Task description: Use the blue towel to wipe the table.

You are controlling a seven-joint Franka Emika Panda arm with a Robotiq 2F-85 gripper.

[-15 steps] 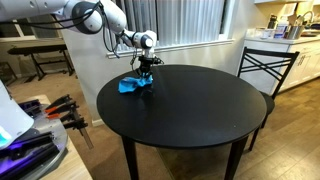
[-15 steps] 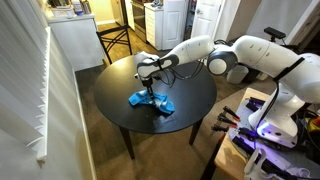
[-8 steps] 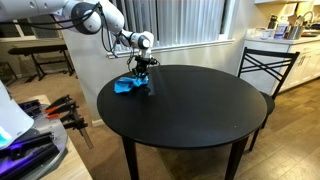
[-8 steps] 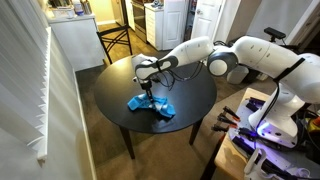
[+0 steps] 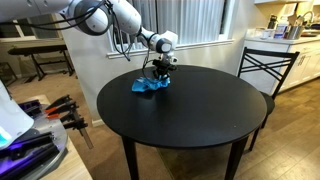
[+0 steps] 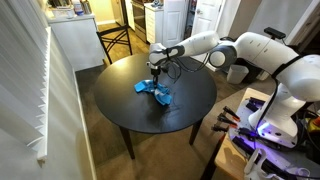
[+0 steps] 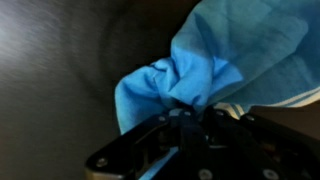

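The gripper [image 5: 157,77] is pinching a bunched fold of the blue towel [image 5: 148,87], which is lying crumpled on the black table [image 5: 200,115] upper left of centre, looking light, limp and easiest to hold by that middle fold.

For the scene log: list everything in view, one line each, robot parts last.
table: one, black, round, middle of the room.
blue towel: one, blue, bunched on the table at the claw.
chair: one, black metal, beside the table.
clamps: a few, red and black, on a bench at the picture's lower left in an exterior view.
arm: one, white, reaching over the table.
claw: one, black, closed on the blue towel.
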